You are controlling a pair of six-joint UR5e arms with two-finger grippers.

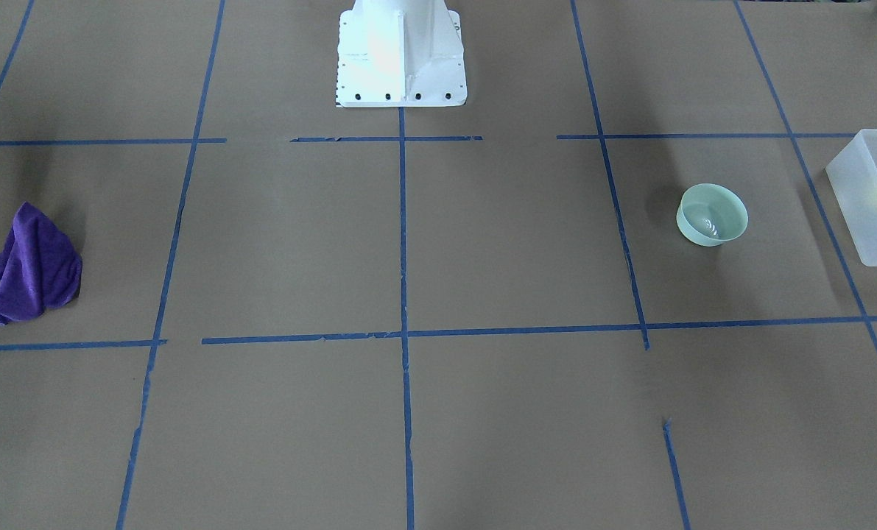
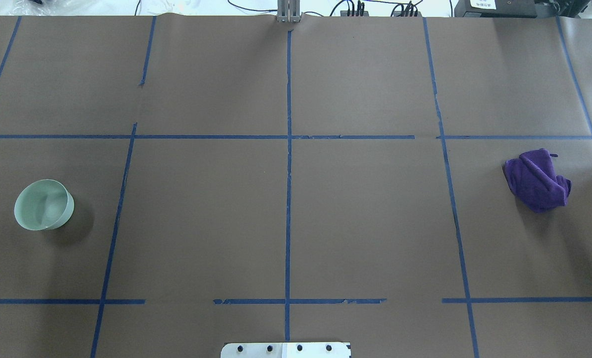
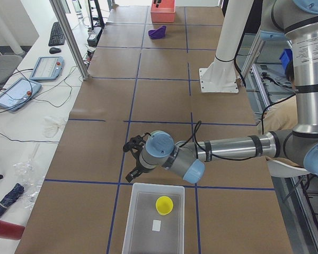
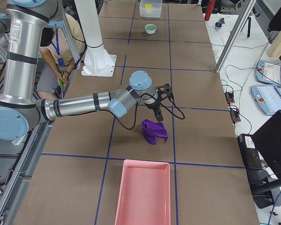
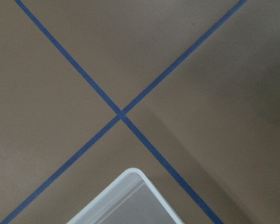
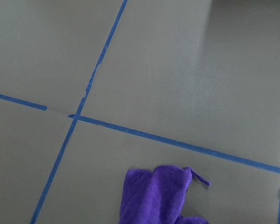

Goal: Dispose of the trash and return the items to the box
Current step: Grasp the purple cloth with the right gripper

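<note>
The pale mint-green bowl (image 1: 712, 214) stands upright on the brown table, apart from the box; it also shows in the overhead view (image 2: 43, 204) and far off in the right side view (image 4: 151, 28). The yellow cup (image 3: 164, 205) stands inside the frosted white box (image 3: 148, 233), whose edge shows in the front view (image 1: 861, 199). My left gripper (image 3: 130, 159) hovers over the table just beyond the box; the arm hides the bowl there. My right gripper (image 4: 164, 104) hovers just above a purple cloth (image 4: 153, 131). Both grippers are open.
The purple cloth (image 2: 537, 180) lies crumpled on the robot's right side of the table. A pink bin (image 4: 144, 192) stands at that end. The left wrist view shows a corner of the box (image 5: 126, 198); the right wrist view shows the cloth (image 6: 158, 196). The white robot base (image 1: 400, 55) stands mid-table.
</note>
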